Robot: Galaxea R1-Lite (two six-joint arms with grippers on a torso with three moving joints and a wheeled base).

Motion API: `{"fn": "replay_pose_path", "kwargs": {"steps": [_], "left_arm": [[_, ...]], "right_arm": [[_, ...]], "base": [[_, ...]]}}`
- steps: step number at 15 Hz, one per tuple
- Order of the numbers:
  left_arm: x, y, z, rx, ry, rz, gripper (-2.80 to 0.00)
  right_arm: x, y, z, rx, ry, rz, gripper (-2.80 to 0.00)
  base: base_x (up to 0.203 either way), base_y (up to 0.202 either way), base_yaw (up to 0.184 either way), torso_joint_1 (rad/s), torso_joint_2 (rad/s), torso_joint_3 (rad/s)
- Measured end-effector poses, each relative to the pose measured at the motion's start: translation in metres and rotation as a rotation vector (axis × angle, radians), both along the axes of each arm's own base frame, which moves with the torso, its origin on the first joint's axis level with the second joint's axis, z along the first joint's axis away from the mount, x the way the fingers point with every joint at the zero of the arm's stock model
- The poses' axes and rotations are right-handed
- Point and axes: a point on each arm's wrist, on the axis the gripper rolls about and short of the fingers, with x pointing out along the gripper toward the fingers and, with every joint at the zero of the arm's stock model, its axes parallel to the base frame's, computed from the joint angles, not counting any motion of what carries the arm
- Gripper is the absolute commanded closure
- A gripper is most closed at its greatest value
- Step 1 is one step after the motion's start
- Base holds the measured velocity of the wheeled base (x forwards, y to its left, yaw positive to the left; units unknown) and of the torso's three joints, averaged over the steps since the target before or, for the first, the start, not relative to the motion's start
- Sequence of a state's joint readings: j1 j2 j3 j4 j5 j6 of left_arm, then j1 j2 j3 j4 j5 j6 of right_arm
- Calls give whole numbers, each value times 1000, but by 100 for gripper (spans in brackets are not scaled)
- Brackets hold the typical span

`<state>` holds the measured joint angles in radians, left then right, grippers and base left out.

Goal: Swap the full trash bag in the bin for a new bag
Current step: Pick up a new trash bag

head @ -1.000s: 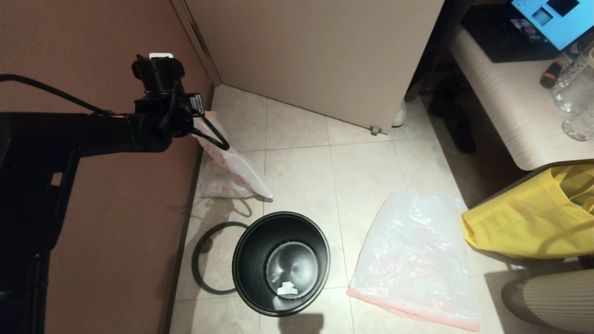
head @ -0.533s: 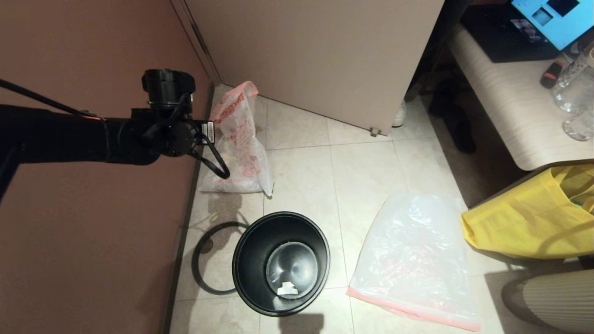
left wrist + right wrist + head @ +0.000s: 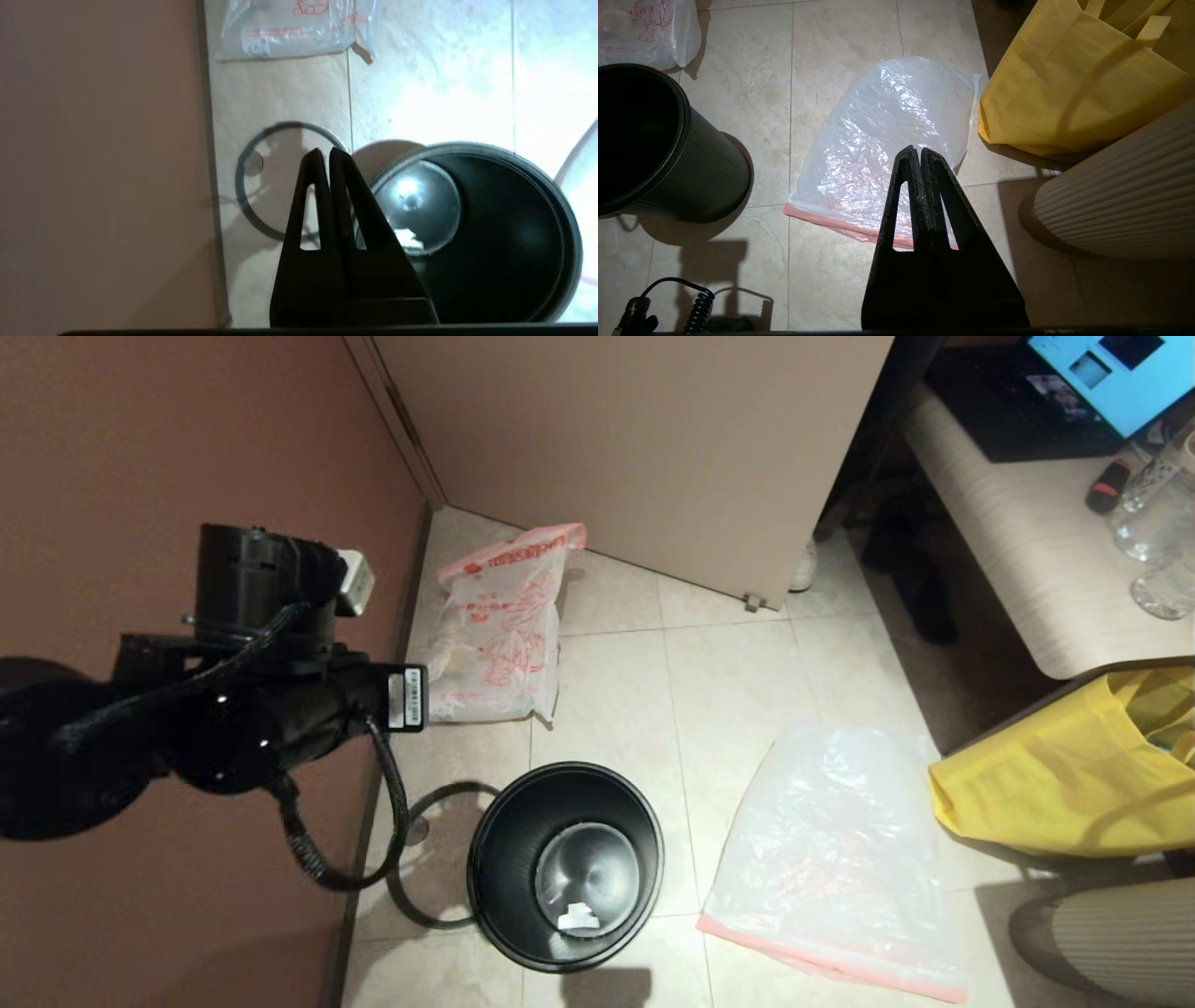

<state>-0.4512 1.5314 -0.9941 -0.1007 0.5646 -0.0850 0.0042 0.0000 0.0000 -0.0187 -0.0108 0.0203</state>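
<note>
The full trash bag point(image 3: 499, 625), white with red print and a pink top band, rests on the floor in the corner by the wall, and nothing holds it. The black bin point(image 3: 565, 863) stands unlined with a white scrap point(image 3: 579, 917) at its bottom. Its grey ring point(image 3: 403, 859) lies on the tiles just left of it. The new bag point(image 3: 831, 859) lies flat to the bin's right, pink band nearest me. My left gripper point(image 3: 325, 151) is shut and empty, hanging over the ring point(image 3: 243, 186) beside the bin point(image 3: 490, 233). My right gripper point(image 3: 920, 149) is shut and empty above the new bag point(image 3: 882, 144).
A brown wall point(image 3: 187, 429) runs close along the left, with a beige door panel point(image 3: 653, 448) behind. A yellow bag point(image 3: 1064, 775) and a ribbed cream object point(image 3: 1120, 933) crowd the right. A table point(image 3: 1018, 541) carries a laptop and glasses.
My left arm has drawn back from the full trash bag toward me. The bag's raised top has slumped to the right, and it now sits free in the corner.
</note>
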Motion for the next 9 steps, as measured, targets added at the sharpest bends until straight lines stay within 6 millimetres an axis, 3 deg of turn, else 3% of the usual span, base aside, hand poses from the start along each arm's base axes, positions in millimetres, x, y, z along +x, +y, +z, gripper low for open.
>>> {"fn": "replay_pose_path", "kwargs": {"steps": [3,6,9], "left_arm": [[-33,10,-20,-105,50,-55,0],[-56,7,-30,-277,77,-150,0],[-68,11,-71,-358,194,-210,0]], "right_arm": [[0,0,0,0,0,0,0],[0,0,0,0,0,0,0],[0,0,0,-5,0,0,0]], "base": [[0,0,0,0,0,0],[0,0,0,0,0,0],[0,0,0,0,0,0]]}}
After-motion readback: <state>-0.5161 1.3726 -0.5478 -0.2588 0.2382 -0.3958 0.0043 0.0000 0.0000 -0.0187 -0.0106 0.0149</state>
